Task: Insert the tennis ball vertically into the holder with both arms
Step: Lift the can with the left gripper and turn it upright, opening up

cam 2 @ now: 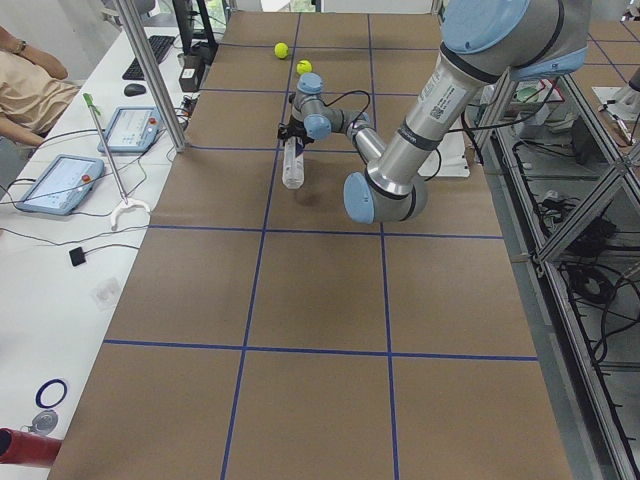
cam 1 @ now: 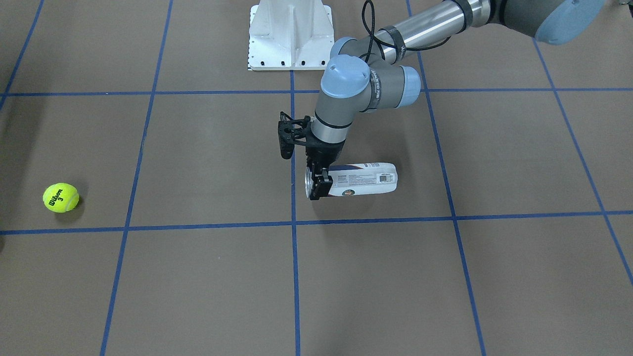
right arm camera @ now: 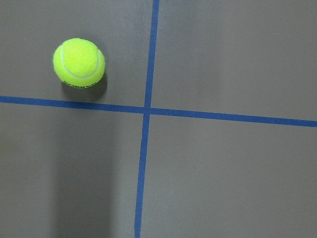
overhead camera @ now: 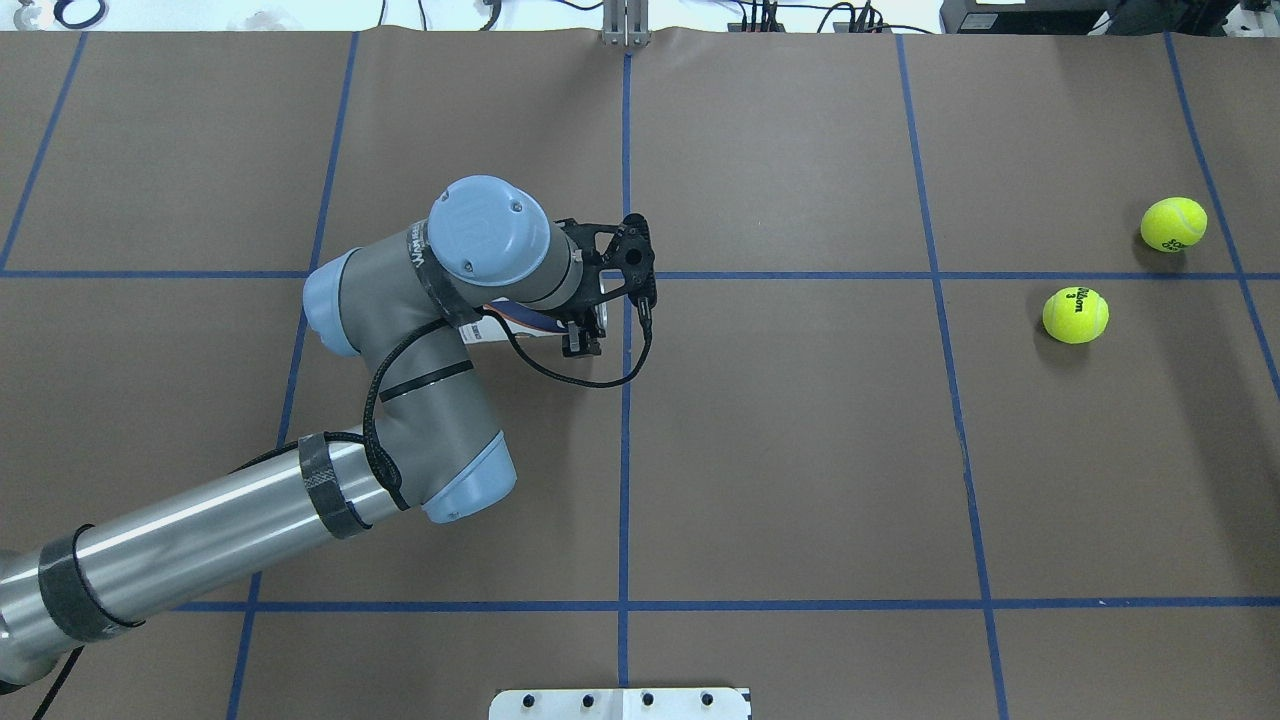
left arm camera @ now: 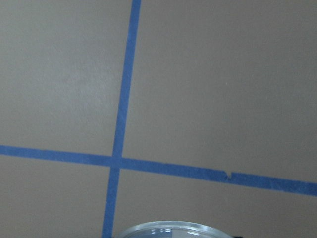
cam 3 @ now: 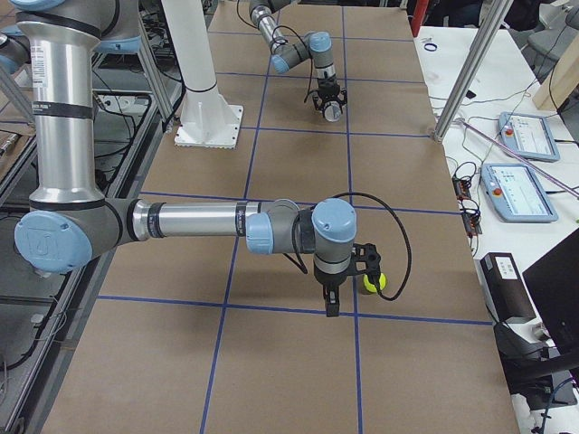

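Overhead exterior view, from the robot's side outward: the white pedestal base (overhead camera: 620, 703) sits at the near edge of the tabletop (overhead camera: 800, 450), which is brown paper ruled with blue tape lines (overhead camera: 624, 480). The left arm (overhead camera: 200, 545) reaches in from the near left, its wrist bent down over the tennis-ball can (cam 1: 363, 180). The left jaws are clamped across the can at its metal-rimmed mouth end, and one black finger (cam 1: 322, 187) presses the side that faces the front camera. The can is held on its side, level, with its mouth toward the centre tape line and a soft shadow on the paper beneath. The left wrist view catches only the mouth's rim (left arm camera: 171, 230) at its lower edge.

Farther out and well to the right, the tennis ball (overhead camera: 1075, 315), printed with a "3", rests on the tabletop, well apart from the can. A second tennis ball (overhead camera: 1175, 223) lies just past the next tape line.

In the exterior right view the right arm (cam 3: 181, 220) stretches out, its jaws pointing down from well above the tabletop. Whether the right jaws are parted or closed cannot be told.
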`<state>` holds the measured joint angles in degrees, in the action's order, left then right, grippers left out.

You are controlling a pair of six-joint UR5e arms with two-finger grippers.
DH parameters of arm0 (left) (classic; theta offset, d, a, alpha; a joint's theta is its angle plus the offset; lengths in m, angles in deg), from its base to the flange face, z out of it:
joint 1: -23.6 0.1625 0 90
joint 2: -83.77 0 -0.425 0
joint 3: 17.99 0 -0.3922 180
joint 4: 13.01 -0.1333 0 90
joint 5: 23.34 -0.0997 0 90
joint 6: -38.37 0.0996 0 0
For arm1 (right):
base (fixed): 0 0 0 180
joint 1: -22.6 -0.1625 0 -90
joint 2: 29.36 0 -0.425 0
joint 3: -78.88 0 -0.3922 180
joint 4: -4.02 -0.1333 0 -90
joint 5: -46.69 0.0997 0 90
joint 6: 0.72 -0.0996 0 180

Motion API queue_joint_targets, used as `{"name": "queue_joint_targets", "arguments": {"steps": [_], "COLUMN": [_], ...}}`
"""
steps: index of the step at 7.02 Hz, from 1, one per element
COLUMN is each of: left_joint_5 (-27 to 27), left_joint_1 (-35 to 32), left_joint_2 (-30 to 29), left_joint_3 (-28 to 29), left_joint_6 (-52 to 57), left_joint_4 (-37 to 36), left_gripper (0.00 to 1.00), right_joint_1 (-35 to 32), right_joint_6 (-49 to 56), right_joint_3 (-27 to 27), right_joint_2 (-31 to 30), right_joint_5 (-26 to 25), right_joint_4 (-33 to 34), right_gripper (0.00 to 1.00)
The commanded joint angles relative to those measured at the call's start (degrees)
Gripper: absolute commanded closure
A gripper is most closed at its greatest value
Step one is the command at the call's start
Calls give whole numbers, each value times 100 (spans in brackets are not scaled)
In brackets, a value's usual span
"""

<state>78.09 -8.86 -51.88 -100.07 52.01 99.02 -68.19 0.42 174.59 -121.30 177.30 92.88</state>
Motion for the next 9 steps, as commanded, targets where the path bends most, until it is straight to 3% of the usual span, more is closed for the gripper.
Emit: {"name": "queue_joint_targets", "arguments": {"steps": [1,7,9], "left_joint_5": [25,8,-193], "left_joint_1": [-137,-129,-111], "left_joint_2": [-49,-92,-119], "left_joint_3": [-657,-582,370], "left_joint_6": [-167,-3085,-3357], "left_joint_4": [81,4216,6179], "left_gripper": [28,31,31], "right_joint_1": [0,0,0], "right_joint_6": [0,0,-9], "right_joint_3": [0,18,26], "right_joint_2": [10,54,62], "right_joint_5": [9,9,9], "right_joint_4": [0,-9,-9], "right_gripper": [0,0,0]}}
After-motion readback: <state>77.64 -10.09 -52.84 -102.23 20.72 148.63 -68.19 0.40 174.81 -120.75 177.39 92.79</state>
